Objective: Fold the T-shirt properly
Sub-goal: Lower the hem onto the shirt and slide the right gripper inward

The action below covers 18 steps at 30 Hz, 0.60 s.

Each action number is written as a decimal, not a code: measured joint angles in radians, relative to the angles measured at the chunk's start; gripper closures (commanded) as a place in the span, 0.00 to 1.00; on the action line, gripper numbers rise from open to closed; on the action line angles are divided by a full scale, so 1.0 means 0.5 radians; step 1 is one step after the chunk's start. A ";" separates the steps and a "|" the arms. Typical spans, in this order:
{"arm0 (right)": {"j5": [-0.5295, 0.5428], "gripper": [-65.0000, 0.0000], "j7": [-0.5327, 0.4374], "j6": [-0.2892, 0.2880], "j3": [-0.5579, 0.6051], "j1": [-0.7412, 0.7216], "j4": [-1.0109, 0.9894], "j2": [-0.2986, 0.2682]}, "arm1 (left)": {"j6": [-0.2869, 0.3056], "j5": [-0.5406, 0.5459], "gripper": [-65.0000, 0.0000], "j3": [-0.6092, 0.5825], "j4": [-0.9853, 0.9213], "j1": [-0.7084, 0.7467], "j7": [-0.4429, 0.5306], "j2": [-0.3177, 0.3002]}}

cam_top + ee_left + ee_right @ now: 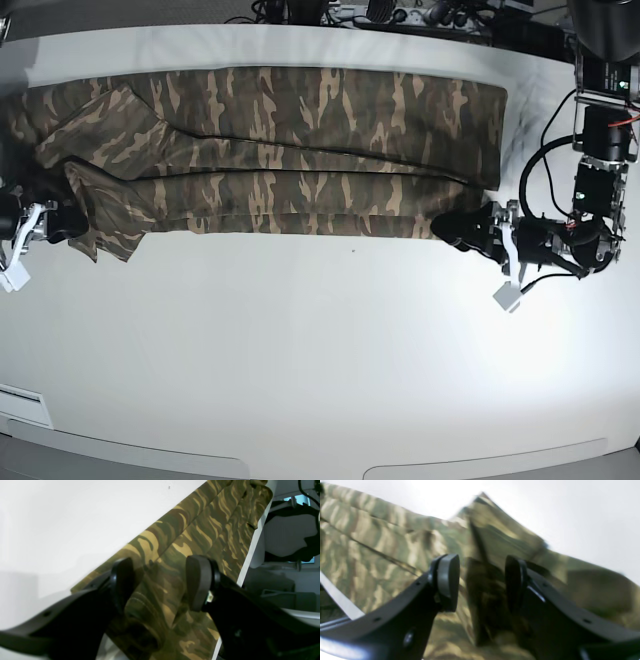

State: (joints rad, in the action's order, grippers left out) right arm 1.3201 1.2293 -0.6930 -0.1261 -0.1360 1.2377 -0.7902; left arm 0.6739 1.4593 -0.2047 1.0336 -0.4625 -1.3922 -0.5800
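The camouflage T-shirt (300, 150) lies folded into a long band across the far side of the white table (320, 350). My left gripper (455, 228) is at the band's near right corner. In the left wrist view its jaws stand apart (160, 582) with a raised fold of the T-shirt (200, 530) between them. My right gripper (65, 222) is at the band's near left end, by the sleeve. In the blurred right wrist view its jaws stand apart (482, 582) around a ridge of the T-shirt (382, 542). The collar is hidden.
The table's edge runs just past the shirt's far side, with an office chair (287, 535) beyond it. Cables and gear (400, 12) sit behind the table's far edge. The left arm's cabled base (600, 150) stands at the right.
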 measured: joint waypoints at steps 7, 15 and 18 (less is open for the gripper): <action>-0.175 0.51 -0.105 0.000 0.000 -0.001 0.000 0.111 | 0.000 0.001 0.45 0.000 0.000 0.001 0.000 -0.002; -0.362 1.00 -0.269 0.001 0.000 0.000 -0.002 0.145 | 0.000 0.000 0.45 0.000 0.000 0.001 0.000 -0.003; -0.004 1.00 -0.071 0.002 0.000 -0.001 -0.002 0.140 | 0.000 -0.001 0.45 0.000 0.000 0.001 0.000 -0.003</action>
State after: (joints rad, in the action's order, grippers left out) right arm 1.3182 1.1938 -0.6922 -0.1261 -0.1364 1.2369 -0.7204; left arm 0.6739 1.4590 -0.2047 1.0336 -0.4622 -1.3922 -0.5816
